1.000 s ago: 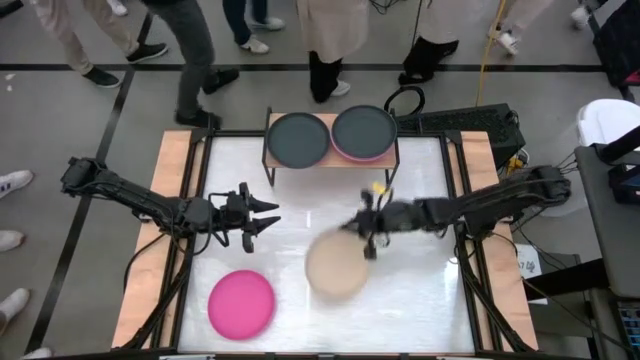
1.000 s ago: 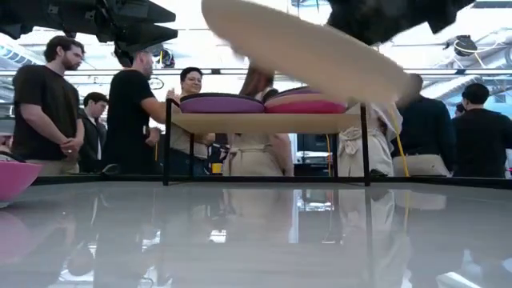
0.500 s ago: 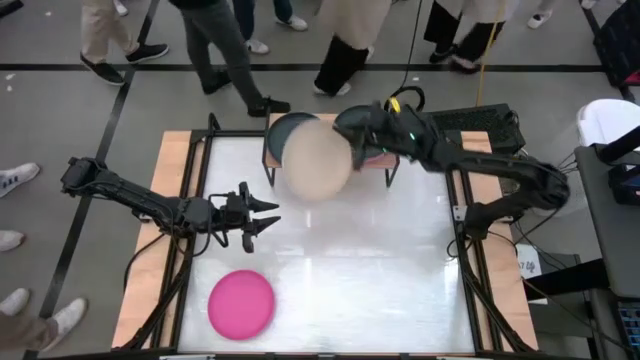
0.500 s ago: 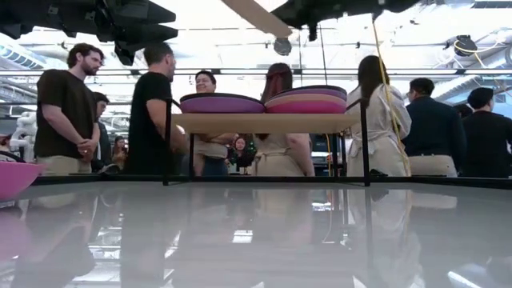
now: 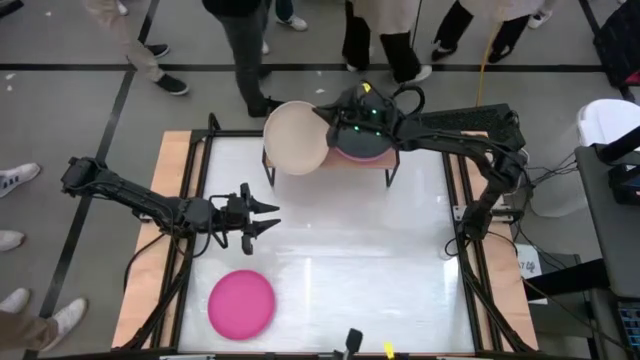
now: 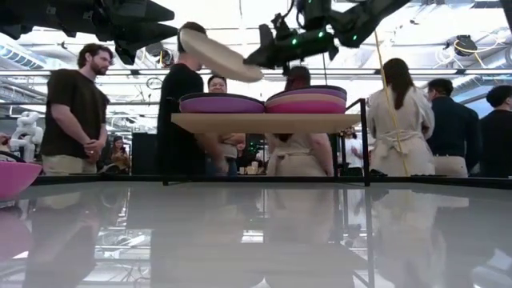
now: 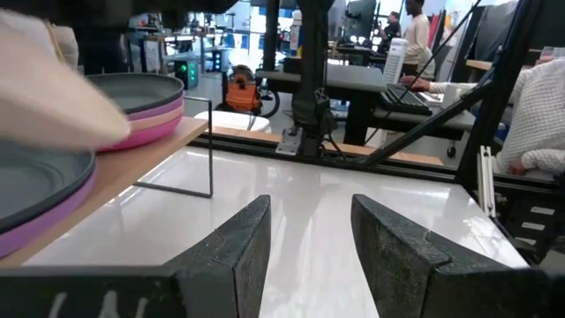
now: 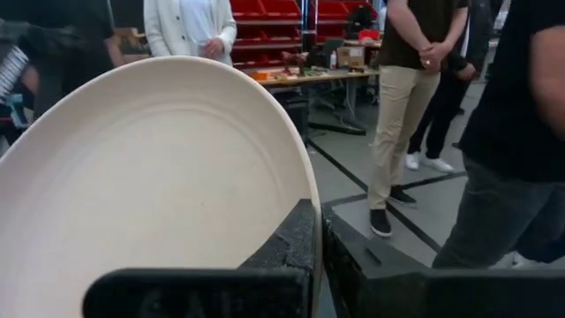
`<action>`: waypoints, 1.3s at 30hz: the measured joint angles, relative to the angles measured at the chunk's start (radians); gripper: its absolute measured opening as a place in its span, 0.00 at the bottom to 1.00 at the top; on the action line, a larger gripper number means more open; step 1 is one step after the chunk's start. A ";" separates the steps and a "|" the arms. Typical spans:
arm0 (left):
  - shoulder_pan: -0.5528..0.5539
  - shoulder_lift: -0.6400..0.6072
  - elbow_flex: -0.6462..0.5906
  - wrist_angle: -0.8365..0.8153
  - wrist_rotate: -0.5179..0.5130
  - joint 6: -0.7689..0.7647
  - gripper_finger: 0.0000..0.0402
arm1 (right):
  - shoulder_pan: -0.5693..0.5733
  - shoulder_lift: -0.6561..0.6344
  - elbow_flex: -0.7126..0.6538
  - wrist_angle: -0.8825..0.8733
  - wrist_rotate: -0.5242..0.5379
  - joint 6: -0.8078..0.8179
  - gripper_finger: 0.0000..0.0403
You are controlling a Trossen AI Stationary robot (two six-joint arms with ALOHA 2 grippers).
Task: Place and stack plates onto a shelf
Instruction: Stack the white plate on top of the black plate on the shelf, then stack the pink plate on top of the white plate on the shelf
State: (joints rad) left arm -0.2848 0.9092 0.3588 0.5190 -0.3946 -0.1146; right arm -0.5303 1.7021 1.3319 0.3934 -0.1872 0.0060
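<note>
My right gripper is shut on the cream plate, high above the left half of the shelf. On the shelf's left sits a dark grey plate on a purple one. On its right a dark grey plate tops a stack of purple, pale pink and magenta plates. One magenta plate lies flat on the table near the front left. My left gripper hovers open over the table's left part, touching nothing. My right gripper pinches the cream plate's rim between its two fingers, on the plate's right side, coming level from the table's right. The plate is lifted clear and tilted, its held edge lower and its far edge raised, above the left stack.
Several people stand close behind the table's far edge. The table has wooden side rails. Bare white tabletop lies between the shelf and the near edge. A small dark and yellow object shows at the near edge.
My right gripper has carried the cream plate from above the table's middle up and toward the far edge, then leftward, to above the shelf's left stack. The plate has turned as the arm swung round. The people behind the table have shifted.
</note>
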 joint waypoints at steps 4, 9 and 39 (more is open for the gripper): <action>0.000 0.000 0.000 -0.010 0.000 0.001 0.41 | -0.009 0.052 0.000 0.028 0.000 -0.002 0.00; 0.000 0.000 0.000 -0.016 0.000 0.001 0.41 | -0.032 0.087 0.000 0.026 0.002 -0.012 0.01; 0.002 0.003 0.022 -0.129 0.000 0.018 0.41 | -0.061 -0.069 0.000 -0.213 -0.200 -0.102 0.29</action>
State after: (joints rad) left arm -0.2827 0.9122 0.3808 0.3900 -0.3950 -0.0970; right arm -0.5911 1.6327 1.3319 0.1802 -0.3876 -0.0962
